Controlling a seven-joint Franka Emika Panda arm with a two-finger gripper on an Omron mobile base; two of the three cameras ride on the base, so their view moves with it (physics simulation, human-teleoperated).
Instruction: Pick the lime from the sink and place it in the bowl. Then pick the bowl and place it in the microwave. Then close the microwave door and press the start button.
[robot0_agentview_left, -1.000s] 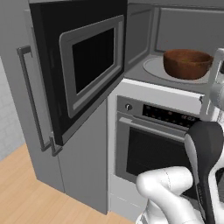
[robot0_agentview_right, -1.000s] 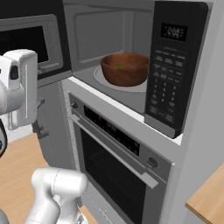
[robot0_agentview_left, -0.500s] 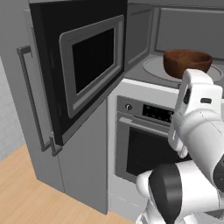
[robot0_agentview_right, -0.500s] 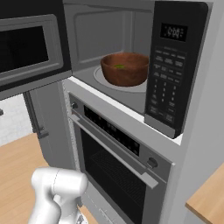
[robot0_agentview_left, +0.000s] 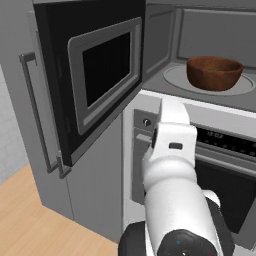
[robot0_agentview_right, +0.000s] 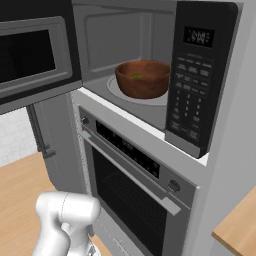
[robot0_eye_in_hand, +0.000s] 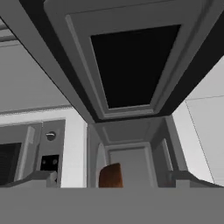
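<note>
Bowl (robot0_agentview_right: 143, 78) sits on the pale turntable (robot0_agentview_left: 176, 79) inside the microwave (robot0_agentview_right: 165, 112), with a green speck in it that reads as the lime (robot0_agentview_right: 136, 76). Your remaining work looks like the door and the start button. Microwave door (robot0_agentview_left: 94, 75) stands swung wide to the left, its grey-framed inner face toward the cavity. In the hand view your end effector (robot0_eye_in_hand: 112, 176) is spread wide with nothing between the tips, looking sideways at the door's window (robot0_eye_in_hand: 131, 61) from its inner side, with the bowl's brown edge low in that view. The arm (robot0_agentview_left: 172, 165) is in front of the oven (robot0_agentview_right: 135, 185). Risks, as I judge them: pushing from below the door rather than against its outer face would lift or jam it instead of swinging it; a glancing contact could slip off the edge; the spread tips could catch on the door frame. A hard shove may slam the door and jolt the bowl. Afterwards, the keypad (robot0_agentview_right: 189, 102) buttons are small and close together, so a wrong press is easy.
</note>
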